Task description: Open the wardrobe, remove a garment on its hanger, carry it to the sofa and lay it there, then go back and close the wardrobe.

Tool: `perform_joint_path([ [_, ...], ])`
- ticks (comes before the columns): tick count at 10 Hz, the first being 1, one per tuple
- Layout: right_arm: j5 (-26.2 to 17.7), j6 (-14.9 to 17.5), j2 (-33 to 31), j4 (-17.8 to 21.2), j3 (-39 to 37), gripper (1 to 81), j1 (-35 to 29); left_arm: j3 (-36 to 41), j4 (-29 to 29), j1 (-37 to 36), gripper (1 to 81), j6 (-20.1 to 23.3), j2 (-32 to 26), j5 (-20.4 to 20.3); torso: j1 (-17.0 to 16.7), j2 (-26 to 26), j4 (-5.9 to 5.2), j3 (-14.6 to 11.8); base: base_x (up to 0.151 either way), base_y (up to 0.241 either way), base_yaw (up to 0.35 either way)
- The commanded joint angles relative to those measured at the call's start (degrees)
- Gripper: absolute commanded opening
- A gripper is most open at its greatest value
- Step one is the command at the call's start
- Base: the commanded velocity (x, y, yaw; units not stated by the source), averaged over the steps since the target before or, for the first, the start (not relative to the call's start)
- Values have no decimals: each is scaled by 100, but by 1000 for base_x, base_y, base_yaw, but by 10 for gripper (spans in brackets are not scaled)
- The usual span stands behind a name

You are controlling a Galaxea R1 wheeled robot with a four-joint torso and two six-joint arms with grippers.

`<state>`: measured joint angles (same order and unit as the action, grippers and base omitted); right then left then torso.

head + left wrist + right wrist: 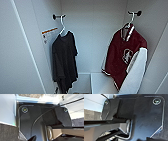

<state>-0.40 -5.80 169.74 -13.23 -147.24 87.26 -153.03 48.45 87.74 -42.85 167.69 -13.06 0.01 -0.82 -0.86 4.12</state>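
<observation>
Head view: tall white wardrobe (95, 37) stands open, white interior exposed, both door panels swung out at the picture's edges. Dark red varsity jacket (122, 57) with white sleeves and white chest emblem hangs at the right side of the interior, on a thin white hanger (130, 21) hooked over a dark peg (134, 12). Jacket's hem reaches down near the white floor panel of the cabinet. At the left side, a black T-shirt (64, 62) hangs from its own white hanger (62, 26) on a second dark peg (58, 17). A small orange-striped label (47, 33) sits on the inner left wall, just beside the T-shirt.

Claws: cannot tell whether either is released or clenched, but the jacket is in neither claw. Jacket hangs free, nothing gripping it.
</observation>
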Motion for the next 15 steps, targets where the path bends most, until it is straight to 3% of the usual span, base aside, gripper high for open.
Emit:
perform_joint_path([
  [1, -303, 18, -61, -57, 29, 811, -257, 18, 60, -208, 811, 22, -16, 172, -1, 0, 0, 0, 93, -91, 0],
  [8, -382, -53, -8, -13, -23, 811, -257, 10, 51, -234, 811, 22, 71, 251, 2, 0, 0, -2, 24, -22, 0],
  [12, -373, -61, 282, -22, -480, 811, -187, 10, 51, -270, 811, 22, 80, 260, 0, 0, 0, -2, 0, 0, 0],
  [13, -355, -61, 282, -39, -480, 811, -161, 10, 60, -279, 811, 22, 72, 260, 0, 0, 542, -2, 0, 0, 0],
  [14, -347, -61, 291, -48, -489, 811, -151, 10, 60, -278, 811, 22, 80, 260, 0, 0, 585, -2, 0, 0, 0],
  [15, -346, -26, 291, -57, -480, 811, -151, 10, 60, -279, 811, 22, 80, 260, 0, 0, 1214, -2, 0, 0, 0],
])
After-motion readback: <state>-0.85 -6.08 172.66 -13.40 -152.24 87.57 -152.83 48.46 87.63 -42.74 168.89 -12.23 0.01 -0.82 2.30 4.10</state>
